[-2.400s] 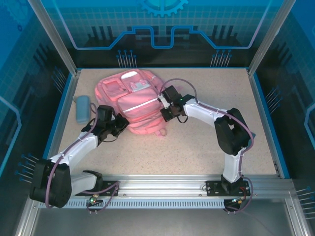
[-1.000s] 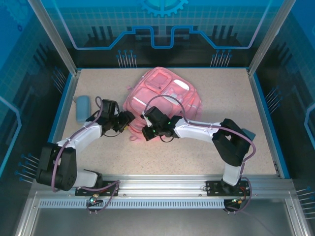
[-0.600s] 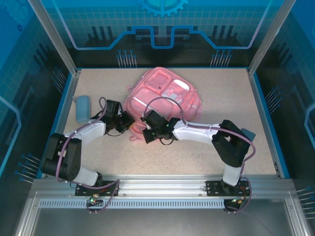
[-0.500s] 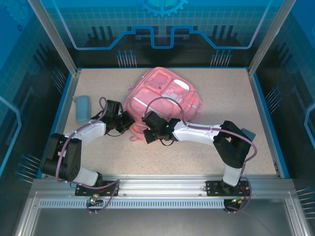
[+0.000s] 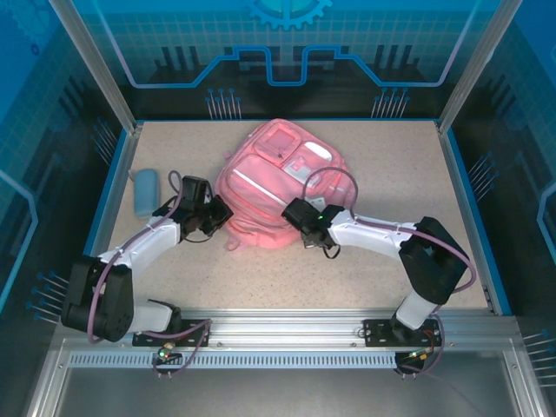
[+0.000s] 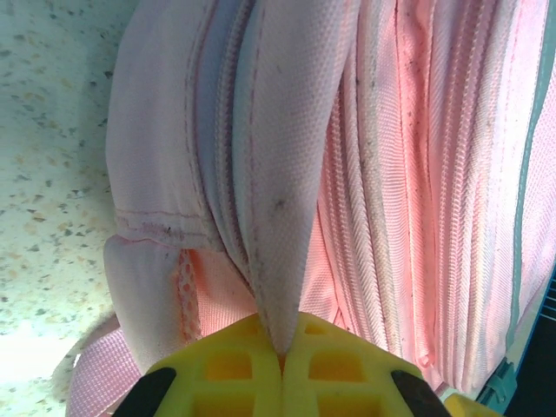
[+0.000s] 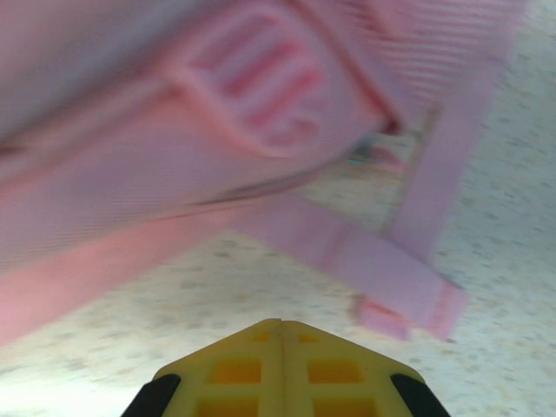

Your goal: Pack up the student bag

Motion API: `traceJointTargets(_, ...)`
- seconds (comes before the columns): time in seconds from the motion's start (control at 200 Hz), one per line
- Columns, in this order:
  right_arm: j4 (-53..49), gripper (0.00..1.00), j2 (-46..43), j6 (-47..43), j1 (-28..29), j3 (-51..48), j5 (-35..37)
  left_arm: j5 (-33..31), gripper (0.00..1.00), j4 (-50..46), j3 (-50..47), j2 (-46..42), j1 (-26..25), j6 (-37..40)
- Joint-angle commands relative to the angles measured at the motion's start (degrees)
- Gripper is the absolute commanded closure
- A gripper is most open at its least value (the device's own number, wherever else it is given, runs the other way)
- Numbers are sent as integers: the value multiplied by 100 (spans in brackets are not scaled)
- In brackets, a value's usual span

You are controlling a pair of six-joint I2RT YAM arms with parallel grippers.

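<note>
Pinching a fold of the student bag, which lies mid-worktop, the left jaws grip; the right jaws are closed, empty. A tug could slip that thin fold free.

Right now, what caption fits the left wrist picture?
Left gripper pinches a fold of the pink student bag.

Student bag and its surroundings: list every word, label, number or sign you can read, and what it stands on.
None readable.
student bag: pale patch on its front, too small to tell any print.
back panel: gear-and-line graphic, no letters.
</note>
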Motion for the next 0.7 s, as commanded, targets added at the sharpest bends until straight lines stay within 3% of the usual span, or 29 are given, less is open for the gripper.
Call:
traceJointTargets(0.0,141,100,-318,-226,-245,-279,3,-157,100,-183,179,-300,109,204)
traceJointTargets(0.1,1070,100,-611,-1198,-152,-531,-1177,178,100,-140,189,-317,109,217)
traceJointTargets(0.18,1684,78,-764,-1465,-104,-674,-2454,524,100,-46,209,-312,109,221)
traceJointTargets(0.24,2066,62,-797,-1386,-67,-785,-2997,749,100,6,245,-318,100,210)
traceJointTargets(0.375,3072,38,-796,-791,-38,-1278,-3544,1036,98,69,311,-380,57,144)
traceJointTargets(0.575,4650,24,-849,-209,-12,-2018,-3693,1286,97,192,372,-389,-115,-17)
traceJointTargets(0.695,5108,23,-915,-195,-51,-2220,-3441,1294,96,202,426,-389,-233,-42)
